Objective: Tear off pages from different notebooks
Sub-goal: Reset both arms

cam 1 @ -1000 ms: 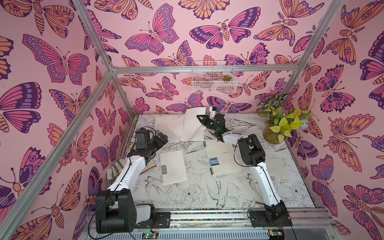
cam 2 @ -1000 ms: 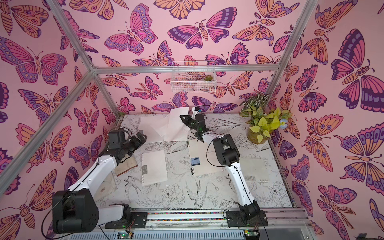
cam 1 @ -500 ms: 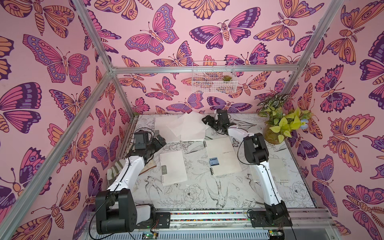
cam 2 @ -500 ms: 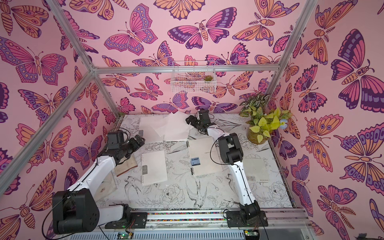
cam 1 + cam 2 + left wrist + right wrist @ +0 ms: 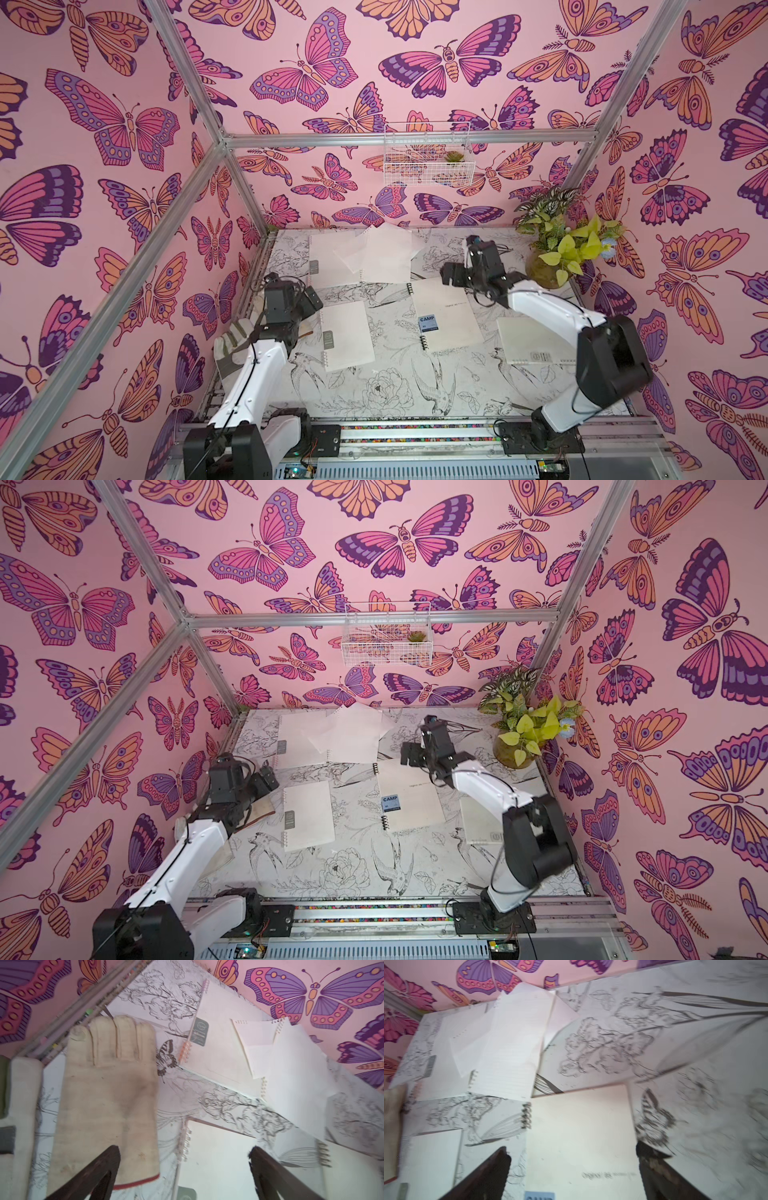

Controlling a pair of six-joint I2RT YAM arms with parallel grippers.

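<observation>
Several loose white pages [image 5: 382,253] lie in a fanned pile at the back, partly over one notebook [image 5: 326,266]. A second notebook [image 5: 347,334] lies left of centre, the black-spiral CAMP notebook [image 5: 446,316] in the middle, and a third white-ringed one [image 5: 532,340] on the right. My right gripper [image 5: 451,275] hovers open and empty over the CAMP notebook's [image 5: 581,1136] far edge, apart from the pages [image 5: 512,1043]. My left gripper [image 5: 311,297] stands open and empty by the near-left notebook's [image 5: 218,1167] rings.
A white work glove [image 5: 108,1095] lies on the table beside my left gripper, with a second glove [image 5: 232,340] under the left arm. A potted plant [image 5: 557,253] stands at the back right. A wire basket [image 5: 428,153] hangs on the back wall.
My right gripper opened and let go of a page, which settled on the back pile. The right arm then drew back to the right, over the CAMP notebook. The left arm drew back a little toward the front left.
</observation>
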